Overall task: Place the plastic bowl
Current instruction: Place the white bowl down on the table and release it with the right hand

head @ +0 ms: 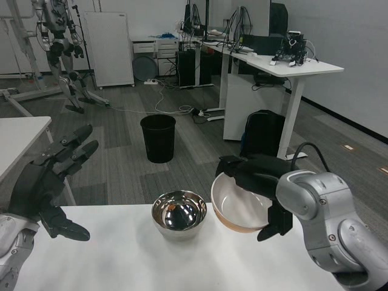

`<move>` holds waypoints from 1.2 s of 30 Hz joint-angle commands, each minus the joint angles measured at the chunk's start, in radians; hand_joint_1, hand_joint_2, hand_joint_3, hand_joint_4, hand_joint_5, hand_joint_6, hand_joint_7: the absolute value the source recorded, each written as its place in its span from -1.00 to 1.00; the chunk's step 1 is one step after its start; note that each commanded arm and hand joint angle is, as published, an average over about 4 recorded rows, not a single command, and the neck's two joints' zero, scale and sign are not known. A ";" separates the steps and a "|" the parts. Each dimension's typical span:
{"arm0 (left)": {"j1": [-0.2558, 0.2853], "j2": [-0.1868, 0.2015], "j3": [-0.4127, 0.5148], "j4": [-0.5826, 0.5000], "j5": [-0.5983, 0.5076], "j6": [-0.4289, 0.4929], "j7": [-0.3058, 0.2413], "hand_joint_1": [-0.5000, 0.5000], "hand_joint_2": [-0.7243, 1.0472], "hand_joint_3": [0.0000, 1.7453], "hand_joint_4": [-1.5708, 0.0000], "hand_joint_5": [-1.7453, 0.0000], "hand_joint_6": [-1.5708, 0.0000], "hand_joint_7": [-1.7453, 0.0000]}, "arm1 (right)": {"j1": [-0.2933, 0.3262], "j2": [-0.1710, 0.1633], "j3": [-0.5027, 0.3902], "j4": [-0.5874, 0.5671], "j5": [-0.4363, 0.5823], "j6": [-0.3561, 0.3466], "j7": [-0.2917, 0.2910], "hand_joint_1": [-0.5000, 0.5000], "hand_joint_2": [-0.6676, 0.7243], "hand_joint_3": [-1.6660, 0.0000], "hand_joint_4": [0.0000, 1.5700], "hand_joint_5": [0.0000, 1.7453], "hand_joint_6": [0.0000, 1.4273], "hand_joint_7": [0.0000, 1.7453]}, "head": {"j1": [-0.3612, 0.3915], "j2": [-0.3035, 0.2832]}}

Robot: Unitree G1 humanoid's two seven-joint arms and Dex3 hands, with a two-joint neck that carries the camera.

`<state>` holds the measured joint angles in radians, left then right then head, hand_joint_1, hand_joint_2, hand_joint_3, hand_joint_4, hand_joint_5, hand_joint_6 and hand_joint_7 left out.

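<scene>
Right hand (257, 177) has the plastic bowl (237, 210) gripped by its rim, tilted, right of center, beside the steel bowl (179, 213) on the counter (182, 267). Left hand (51, 182) hovers lower left, fingers spread, empty.

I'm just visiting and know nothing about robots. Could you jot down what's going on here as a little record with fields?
held item: plastic bowl, tilted, beside the metal bowl
holder: right hand, fingers over the far rim
on table: metal bowl, upright on the white table
other hand: left hand, open, raised at the table's left edge, holding nothing
background: black bin on the floor, desks behind it
</scene>
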<state>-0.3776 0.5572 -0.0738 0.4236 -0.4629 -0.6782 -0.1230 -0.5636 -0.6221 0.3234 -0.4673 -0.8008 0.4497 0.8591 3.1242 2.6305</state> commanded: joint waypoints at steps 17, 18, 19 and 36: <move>0.011 0.015 -0.054 0.013 -0.025 -0.010 0.003 1.00 -0.90 -0.50 0.38 1.00 0.30 1.00 | 0.344 0.212 -0.072 0.136 -0.160 -0.269 -0.033 -0.85 -0.86 -0.90 0.78 0.75 0.39 0.68 | -0.107 -0.034; 0.011 0.017 -0.057 0.014 -0.026 -0.011 0.003 1.00 -0.90 -0.48 0.38 1.00 0.30 1.00 | 0.352 0.216 -0.072 0.141 -0.163 -0.273 -0.034 -0.83 -0.84 -0.90 0.73 0.78 0.34 0.70 | -0.113 -0.032; 0.011 0.017 -0.061 0.014 -0.026 -0.011 0.003 1.00 -0.90 -0.45 0.38 1.00 0.30 1.00 | 0.360 0.222 -0.074 0.143 -0.164 -0.276 -0.035 -0.83 -0.82 -0.90 0.61 0.81 0.23 0.72 | -0.120 -0.038; 0.016 0.003 -0.064 0.016 -0.027 -0.011 0.003 1.00 -0.90 -0.50 0.38 1.00 0.27 1.00 | 0.404 0.241 -0.095 0.174 -0.105 -0.261 -0.040 -0.83 -0.27 -0.31 -0.29 -0.83 -0.57 0.82 | -0.147 -0.090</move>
<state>-0.3723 0.5585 -0.1368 0.4314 -0.4874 -0.6798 -0.1200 -0.1851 -0.3790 0.2298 -0.3096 -0.9182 0.1805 0.8149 2.9777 2.5440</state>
